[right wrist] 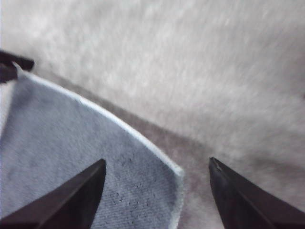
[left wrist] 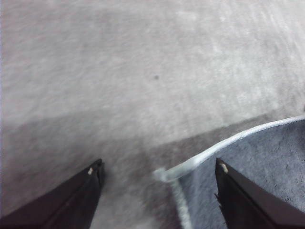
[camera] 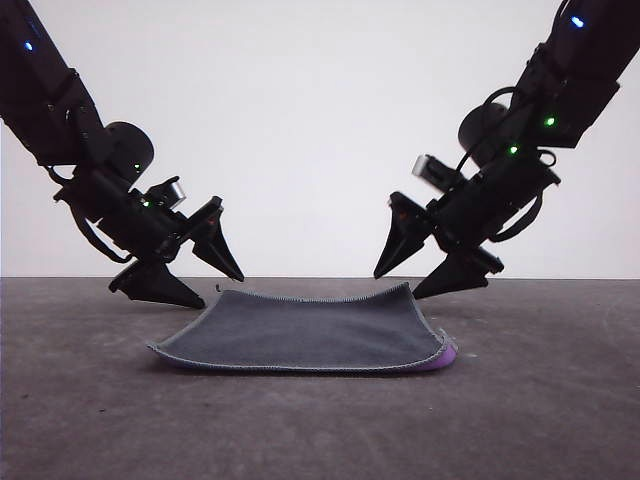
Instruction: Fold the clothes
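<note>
The clothes [camera: 310,330] are one small square cloth lying dark grey side up on the table, with light stitched edging and a sliver of purple showing at its front right corner [camera: 445,356]. My left gripper [camera: 218,288] hangs open just above the cloth's far left corner. In the left wrist view that corner [left wrist: 164,174] lies between the two dark fingers [left wrist: 86,191]. My right gripper [camera: 398,285] is open over the far right corner, which is slightly raised. The right wrist view shows that corner [right wrist: 174,171] between its fingers [right wrist: 78,195].
The cloth rests on a dark grey, felt-like table [camera: 320,430] that runs to a white wall [camera: 320,120] behind. Bare table surface lies on both sides of the cloth and in front of it.
</note>
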